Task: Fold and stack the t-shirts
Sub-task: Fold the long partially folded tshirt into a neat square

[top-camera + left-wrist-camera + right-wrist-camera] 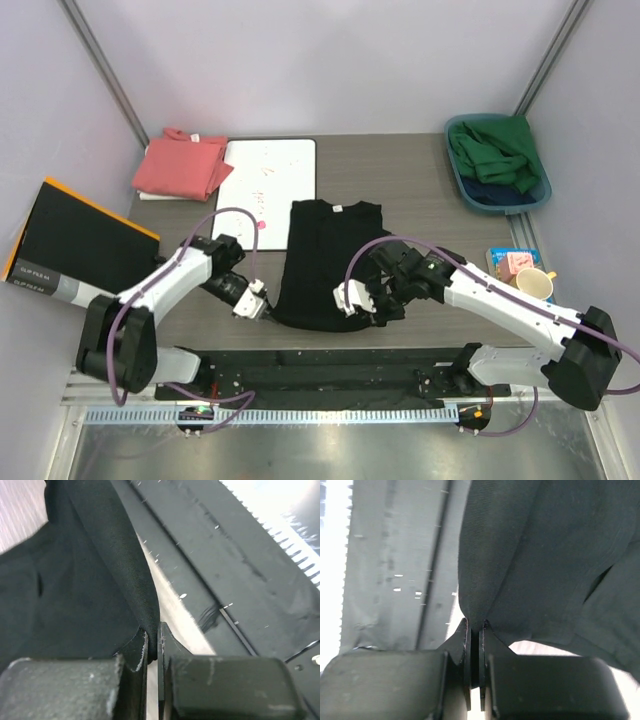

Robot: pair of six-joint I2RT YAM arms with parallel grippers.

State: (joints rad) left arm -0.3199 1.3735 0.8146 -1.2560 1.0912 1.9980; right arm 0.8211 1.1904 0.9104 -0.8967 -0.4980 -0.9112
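The black t-shirt [325, 255] is in the middle of the table, its near hem lifted by both grippers, print hidden, collar at the far end. My left gripper [262, 303] is shut on its near left hem corner, the black cloth [100, 580] pinched between the fingers. My right gripper [352, 300] is shut on the near right hem, the cloth [530, 555] pinched between the fingers. The salmon-pink t-shirt [182, 163] lies folded at the far left.
A white board [268, 178] lies beside the pink shirt. A flat black box with an orange edge [70, 245] sits at the left. A teal bin [497, 165] of green and blue cloth stands far right. A mug [534, 285] is at the right edge. A black strip [330, 365] runs along the near edge.
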